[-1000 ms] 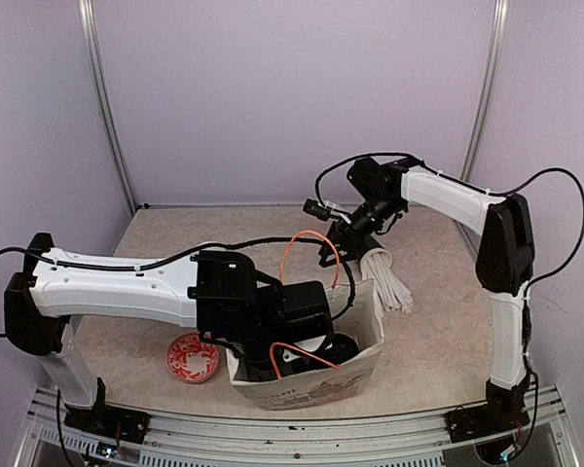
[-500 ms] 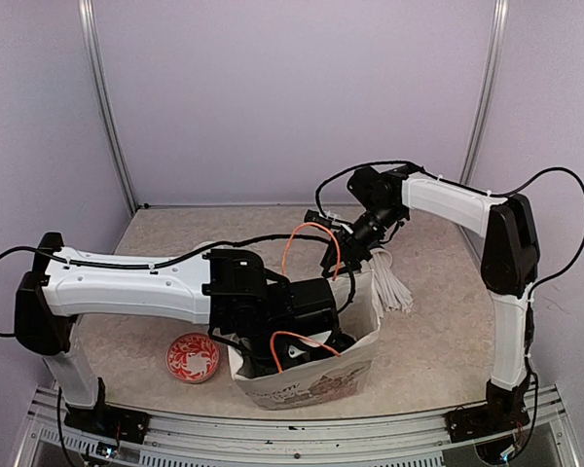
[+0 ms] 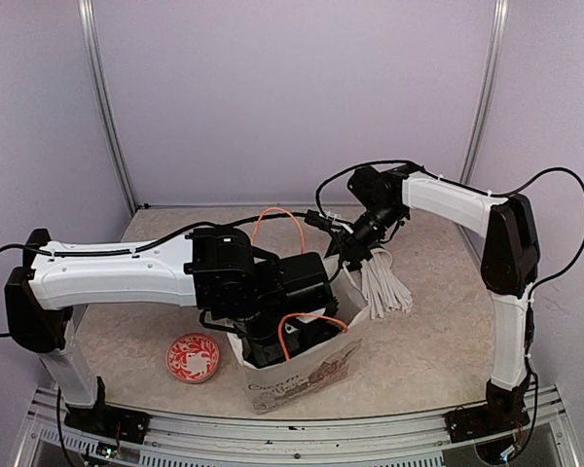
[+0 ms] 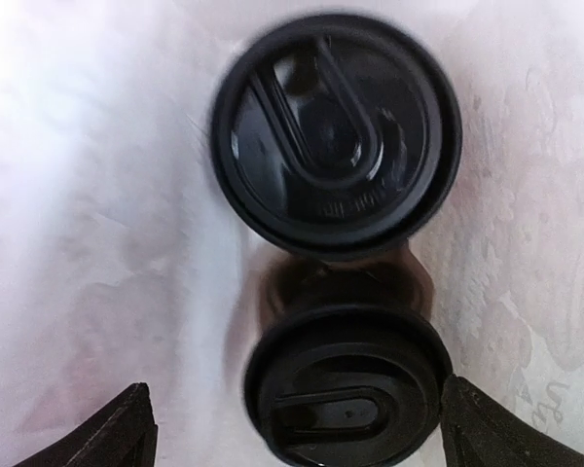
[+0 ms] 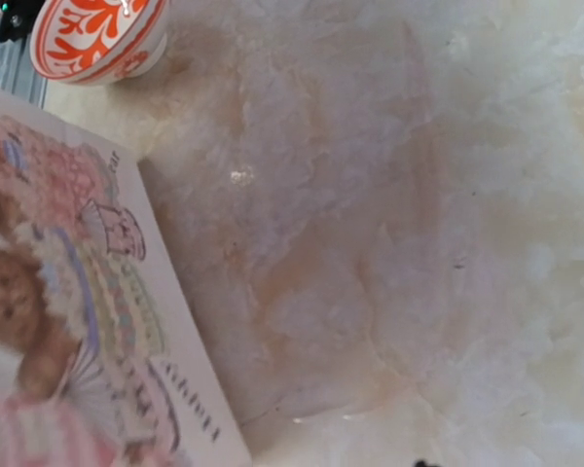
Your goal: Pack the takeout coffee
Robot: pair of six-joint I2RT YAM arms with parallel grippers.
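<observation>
Since the earlier frame, the paper bag had been skewed on the bench, and one orange handle had been carried up over the left arm's wrist. Nearest the bases, a red-patterned bowl was seen on the bench just left of the bag, apart from it.

Inside the bag, the left hand was held open. Its two fingers were spread wide to either side of the takeout coffee, which was stood upright on the bag's floor with its black lid on. No contact with the cup could be made out. Just beyond it a second lidded black cup was seen, blurred.

At the bag's far rim the right hand was placed; whether it was closed on the rim could not be told. A bundle of white straws was fanned out beside it.

The placing step was judged all but done, since the cup appeared to have been let go. Next, a straight upward withdrawal of the left hand was called for, with the lid and the handles kept clear.
</observation>
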